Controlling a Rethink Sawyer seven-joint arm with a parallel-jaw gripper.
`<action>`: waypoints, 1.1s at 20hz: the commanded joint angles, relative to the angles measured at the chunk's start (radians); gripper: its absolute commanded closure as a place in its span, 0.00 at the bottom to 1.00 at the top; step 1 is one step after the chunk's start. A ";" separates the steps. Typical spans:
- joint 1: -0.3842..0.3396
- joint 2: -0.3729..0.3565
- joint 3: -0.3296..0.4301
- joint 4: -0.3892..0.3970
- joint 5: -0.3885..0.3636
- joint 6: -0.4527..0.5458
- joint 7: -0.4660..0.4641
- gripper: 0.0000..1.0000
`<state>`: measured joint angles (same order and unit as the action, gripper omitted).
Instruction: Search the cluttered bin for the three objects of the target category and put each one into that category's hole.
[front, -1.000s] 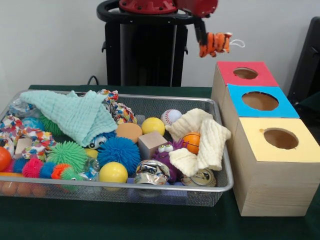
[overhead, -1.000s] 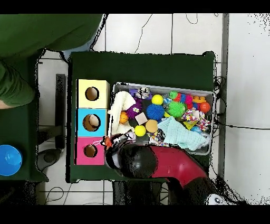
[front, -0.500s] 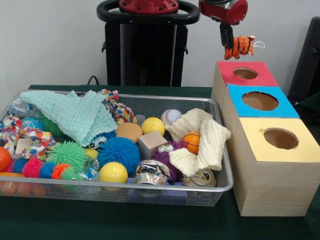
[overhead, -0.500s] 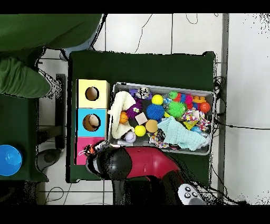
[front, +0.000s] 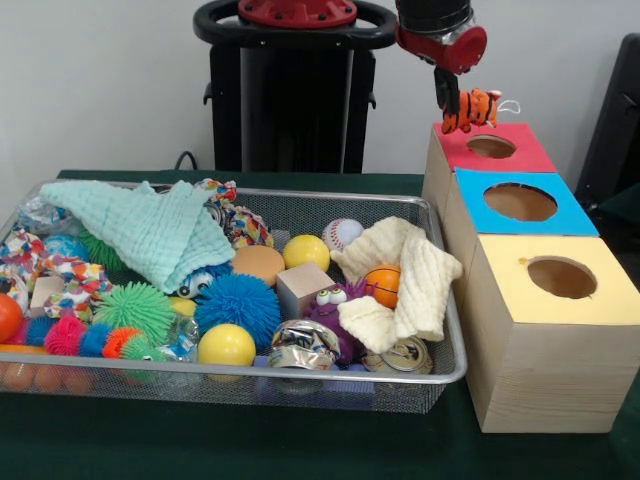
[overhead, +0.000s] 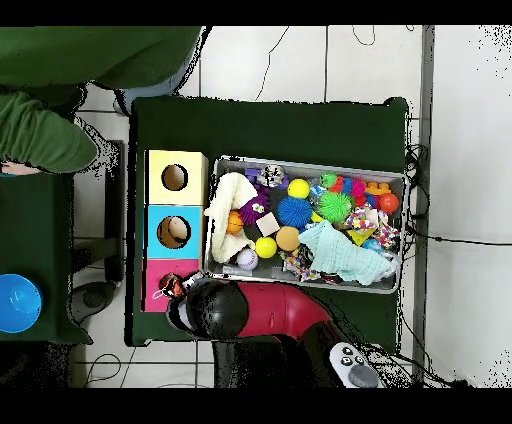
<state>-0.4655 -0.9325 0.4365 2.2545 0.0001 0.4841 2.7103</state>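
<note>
My gripper (front: 452, 108) is shut on a small orange striped tiger plush (front: 476, 108) and holds it just above the far left corner of the red box (front: 520, 152), beside its round hole (front: 491, 146). In the overhead view the arm (overhead: 250, 308) covers only a corner of the red box (overhead: 153, 290), and only a bit of the tiger plush (overhead: 172, 285) shows at its edge. The blue box (front: 520, 204) and the yellow box (front: 560, 275) stand in a row in front of the red one.
A wire mesh bin (front: 445, 370) left of the boxes holds a teal cloth (front: 150, 230), a cream cloth (front: 405, 270), spiky balls, yellow balls, a wooden block and several other toys. A person's green sleeve (overhead: 45, 140) shows at the overhead view's left edge.
The gripper carried the tiger plush from above the bin's right end over to the red box and lowered it toward the box top. The person's sleeve shifted.
</note>
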 joint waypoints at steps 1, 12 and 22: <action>0.007 0.043 -0.069 -0.068 0.048 -0.078 0.115 1.00; 0.032 -0.015 -0.076 -0.107 0.154 -0.043 0.149 1.00; 0.088 0.008 -0.147 -0.147 0.187 -0.045 0.148 1.00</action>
<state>-0.3893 -0.9420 0.3443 2.2276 0.1221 0.4738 2.7103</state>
